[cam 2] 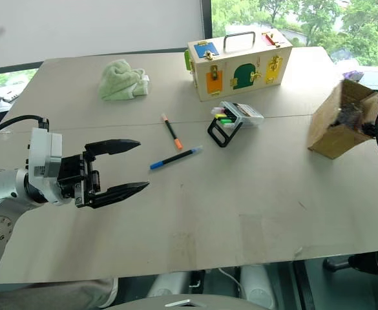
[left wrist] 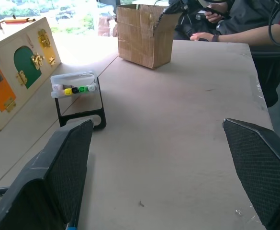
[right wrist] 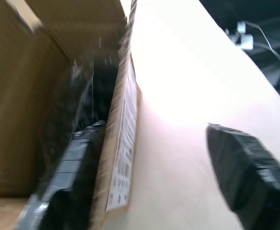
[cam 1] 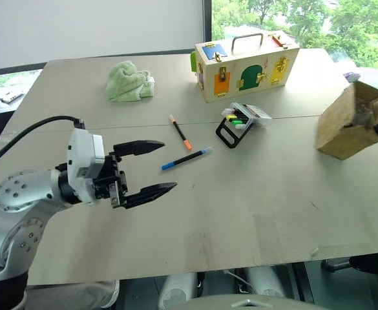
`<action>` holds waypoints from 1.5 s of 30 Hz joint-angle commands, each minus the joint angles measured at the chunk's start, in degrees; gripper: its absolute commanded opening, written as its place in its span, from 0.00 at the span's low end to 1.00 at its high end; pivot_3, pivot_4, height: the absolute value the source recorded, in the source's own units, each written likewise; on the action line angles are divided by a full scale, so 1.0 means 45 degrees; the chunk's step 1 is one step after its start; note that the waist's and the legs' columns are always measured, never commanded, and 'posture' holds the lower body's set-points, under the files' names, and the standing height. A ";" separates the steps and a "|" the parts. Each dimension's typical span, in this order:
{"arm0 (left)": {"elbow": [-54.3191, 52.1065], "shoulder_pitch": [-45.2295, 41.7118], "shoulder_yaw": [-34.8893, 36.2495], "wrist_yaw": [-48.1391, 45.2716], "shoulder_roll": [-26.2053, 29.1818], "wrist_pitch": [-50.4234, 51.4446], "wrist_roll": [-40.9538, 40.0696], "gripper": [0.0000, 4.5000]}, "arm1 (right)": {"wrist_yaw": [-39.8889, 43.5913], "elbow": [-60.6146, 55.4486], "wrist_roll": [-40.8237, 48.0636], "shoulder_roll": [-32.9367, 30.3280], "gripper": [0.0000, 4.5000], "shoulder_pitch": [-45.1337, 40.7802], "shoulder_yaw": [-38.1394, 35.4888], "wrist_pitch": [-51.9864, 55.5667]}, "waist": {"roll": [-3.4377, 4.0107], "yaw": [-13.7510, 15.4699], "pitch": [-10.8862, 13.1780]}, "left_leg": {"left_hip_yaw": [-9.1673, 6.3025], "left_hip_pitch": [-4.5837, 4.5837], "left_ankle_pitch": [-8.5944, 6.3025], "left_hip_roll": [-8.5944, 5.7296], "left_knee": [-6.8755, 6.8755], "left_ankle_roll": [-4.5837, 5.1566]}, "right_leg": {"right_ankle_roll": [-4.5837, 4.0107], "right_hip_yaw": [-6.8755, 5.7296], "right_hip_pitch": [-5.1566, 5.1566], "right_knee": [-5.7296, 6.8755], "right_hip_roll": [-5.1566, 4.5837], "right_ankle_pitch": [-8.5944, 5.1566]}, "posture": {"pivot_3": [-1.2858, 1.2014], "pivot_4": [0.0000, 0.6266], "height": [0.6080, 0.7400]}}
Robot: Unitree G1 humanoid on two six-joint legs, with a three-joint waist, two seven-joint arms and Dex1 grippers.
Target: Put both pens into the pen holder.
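Hovering over the table (cam 1: 253, 213), your left gripper (cam 1: 151, 169) stands wide open and empty. Ahead of its fingertips lie the blue-ended pen (cam 1: 187, 158) and, just beyond, the orange-capped pen (cam 1: 180, 132); the pen holder (cam 1: 242, 122) sits farther on. Your right gripper (right wrist: 144, 177) has its fingers spread astride one wall of the cardboard box (cam 1: 353, 120), gripping nothing.
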 commanded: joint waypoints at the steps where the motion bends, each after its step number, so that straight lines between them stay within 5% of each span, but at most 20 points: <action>1: -0.0119 0.0037 0.0118 -0.0179 -0.0015 -0.0335 0.0044 1.00 | 0.0964 -0.1021 0.0530 -0.0360 0.99 0.0117 -0.0715 -0.0325 | 0.0000 0.0046 0.0000 | 0.0001 -0.0001 0.0000 0.0000 0.0000 -0.0001 | 0.0000 0.0000 0.0000 -0.0001 0.0000 0.0000 | 0.52 0.24 1.00; 8: 0.0422 0.0214 0.0022 -0.0165 -0.0255 -0.0605 0.0569 1.00 | 0.4074 -0.3868 0.2319 0.0554 0.99 0.1064 -0.1548 -0.2400 | 0.0001 0.0066 -0.0001 | 0.0001 0.0003 -0.0015 0.0005 0.0000 0.0024 | 0.0001 0.0002 0.0000 0.0000 0.0000 0.0000 | 0.52 0.24 1.00; 14: 0.2007 -0.0363 -0.1296 0.2387 -0.1224 -0.0291 0.2807 1.00 | 0.6307 -0.8139 0.4362 0.1619 0.99 0.3527 -0.1131 -0.2966 | 0.0004 0.0106 -0.0002 | -0.0003 0.0006 -0.0022 0.0026 0.0001 0.0036 | 0.0003 0.0002 0.0002 0.0005 0.0010 0.0002 | 0.52 0.24 1.00; 18: 0.3052 -0.0790 -0.2520 0.2697 -0.1649 -0.1035 0.4294 1.00 | 0.7124 -0.9949 0.3123 0.1939 0.99 0.5881 0.0277 -0.4633 | -0.0054 0.0137 -0.0021 | -0.0028 -0.0001 -0.0026 0.0015 0.0016 0.0043 | 0.0007 -0.0027 0.0016 -0.0003 -0.0003 0.0004 | 0.52 0.24 1.00; 26: 0.8286 -0.2005 -0.4812 0.1699 -0.1973 -0.4880 0.7542 1.00 | 0.8813 -0.8368 -0.0901 0.1866 0.99 0.8183 0.3504 -0.9316 | -0.0054 0.0066 -0.0022 | -0.0022 0.0022 -0.0023 0.0006 0.0015 0.0039 | 0.0005 -0.0019 0.0013 0.0017 -0.0001 0.0004 | 0.52 0.24 1.00; 43: 1.1990 -0.4872 -0.6130 -0.0757 -0.2986 -0.6300 0.8318 1.00 | 0.8856 -0.9730 0.0293 0.2803 0.99 0.8894 0.4033 -0.9269 | -0.0052 0.0119 -0.0034 | -0.0072 0.0005 -0.0018 -0.0005 0.0046 0.0030 | 0.0006 -0.0067 0.0030 0.0017 -0.0019 0.0005 | 0.52 0.24 1.00; 45: 1.2347 -0.5193 -0.6354 -0.0931 -0.2962 -0.6384 0.8627 0.88 | 0.8752 -0.9780 0.0367 0.2882 1.00 0.8837 0.4067 -0.9255 | -0.0050 0.0124 -0.0038 | -0.0072 0.0007 -0.0019 -0.0008 0.0047 0.0032 | 0.0006 -0.0067 0.0033 0.0016 -0.0020 0.0005 | 0.52 0.24 1.00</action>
